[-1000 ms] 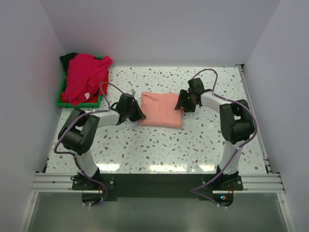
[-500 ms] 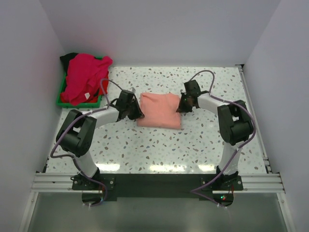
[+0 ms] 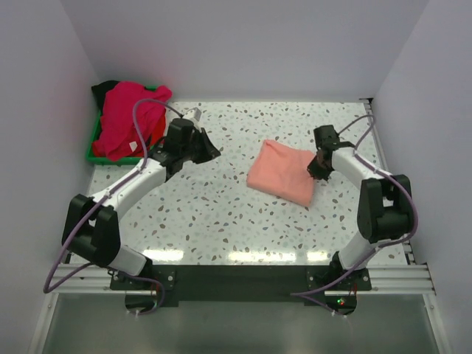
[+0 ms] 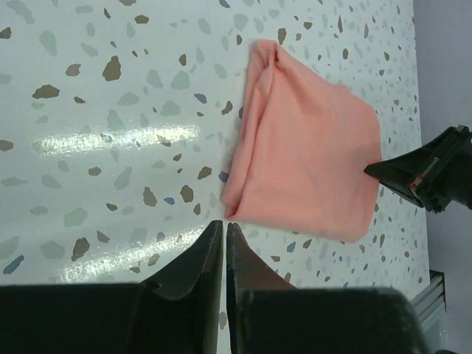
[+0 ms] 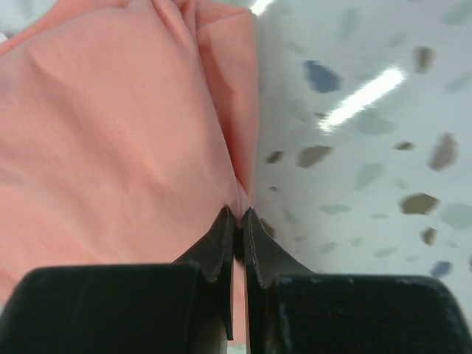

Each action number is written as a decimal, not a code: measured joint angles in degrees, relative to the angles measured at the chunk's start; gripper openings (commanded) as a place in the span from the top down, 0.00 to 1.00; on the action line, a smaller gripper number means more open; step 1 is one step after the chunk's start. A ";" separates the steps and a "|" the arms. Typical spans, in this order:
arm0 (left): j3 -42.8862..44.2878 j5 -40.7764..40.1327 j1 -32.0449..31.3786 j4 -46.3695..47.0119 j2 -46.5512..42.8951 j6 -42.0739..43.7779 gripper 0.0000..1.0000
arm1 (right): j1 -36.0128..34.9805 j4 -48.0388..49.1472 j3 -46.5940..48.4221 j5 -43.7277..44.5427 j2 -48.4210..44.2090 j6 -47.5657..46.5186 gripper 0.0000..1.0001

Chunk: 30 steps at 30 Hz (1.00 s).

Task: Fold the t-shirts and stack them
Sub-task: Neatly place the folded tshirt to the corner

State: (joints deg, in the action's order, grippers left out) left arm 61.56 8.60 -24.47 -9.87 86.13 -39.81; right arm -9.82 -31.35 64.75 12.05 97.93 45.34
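Note:
A folded salmon-pink t-shirt point(image 3: 282, 172) lies on the speckled table right of centre, turned at a slant. My right gripper point(image 3: 318, 168) is shut on a fold at its right edge; in the right wrist view the fingertips point(image 5: 238, 214) pinch the cloth point(image 5: 118, 140). My left gripper point(image 3: 212, 153) hovers left of the shirt, apart from it. In the left wrist view its jaws point(image 4: 224, 225) stand almost together with nothing between them, just short of the shirt's near corner point(image 4: 306, 158). More t-shirts, red and magenta point(image 3: 130, 118) over a black one point(image 3: 105, 87), are heaped at the back left.
The heap of shirts sits in a green tray point(image 3: 94, 153) at the table's back left corner. White walls close in the left, back and right sides. The right arm's cable point(image 3: 398, 192) loops near the table's right edge.
The right gripper shut on the salmon-pink shirt's edge and dragged it to the right, turning it. The left gripper rose straight up.

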 measured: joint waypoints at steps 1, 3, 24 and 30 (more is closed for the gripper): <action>-0.02 0.37 0.00 -0.15 -0.66 0.02 0.89 | 1.33 -1.75 -0.85 1.75 -1.55 1.07 1.00; -0.17 1.40 0.00 -0.33 -1.73 0.04 0.89 | 4.37 -5.29 -2.29 4.37 -4.44 2.80 1.00; -4.11 9.90 0.00 -0.57 -5.84 1.09 0.88 | 40.09 -29.38 -16.96 13.70 -32.39 10.75 1.00; -5.51 10.67 0.00 -0.59 -7.52 1.53 0.85 | 40.39 -31.82 -17.42 13.11 -35.50 9.14 0.01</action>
State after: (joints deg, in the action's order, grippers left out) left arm 56.05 19.27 -24.47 -10.46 78.61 -38.28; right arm 30.57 -63.18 47.33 25.17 62.43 54.48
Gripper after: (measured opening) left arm 0.137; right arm 0.769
